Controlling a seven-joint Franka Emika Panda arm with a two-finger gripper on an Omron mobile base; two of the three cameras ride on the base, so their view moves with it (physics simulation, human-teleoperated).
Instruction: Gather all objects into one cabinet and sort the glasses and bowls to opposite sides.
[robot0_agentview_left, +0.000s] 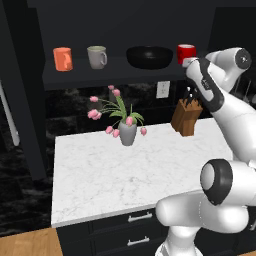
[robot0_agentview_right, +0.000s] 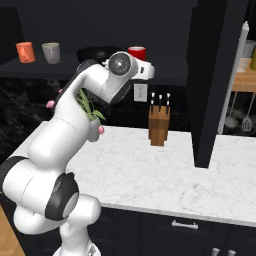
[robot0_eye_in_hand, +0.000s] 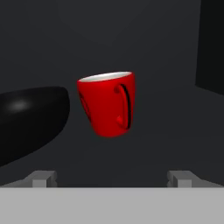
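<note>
On the cabinet's dark shelf (robot0_agentview_left: 115, 73) stand, left to right, an orange mug (robot0_agentview_left: 63, 59), a pale grey mug (robot0_agentview_left: 97, 57), the wide black bowl (robot0_agentview_left: 149, 56) and a red mug (robot0_agentview_left: 185, 51). In the hand view the red mug (robot0_eye_in_hand: 108, 104) stands upright straight ahead with its handle facing me, and the bowl (robot0_eye_in_hand: 30, 118) is just to its left. My gripper (robot0_eye_in_hand: 112, 178) is open and holds nothing, a short way in front of the red mug with its fingertips apart from it. From the right base, the red mug (robot0_agentview_right: 137, 51) rises just behind my wrist (robot0_agentview_right: 145, 70).
A grey vase of pink tulips (robot0_agentview_left: 127, 133) and a wooden knife block (robot0_agentview_left: 186, 118) stand on the white marble counter (robot0_agentview_left: 100, 175) below the shelf. A tall black cabinet door (robot0_agentview_right: 212, 75) with a silver bar handle (robot0_agentview_right: 236, 75) hangs open on the right.
</note>
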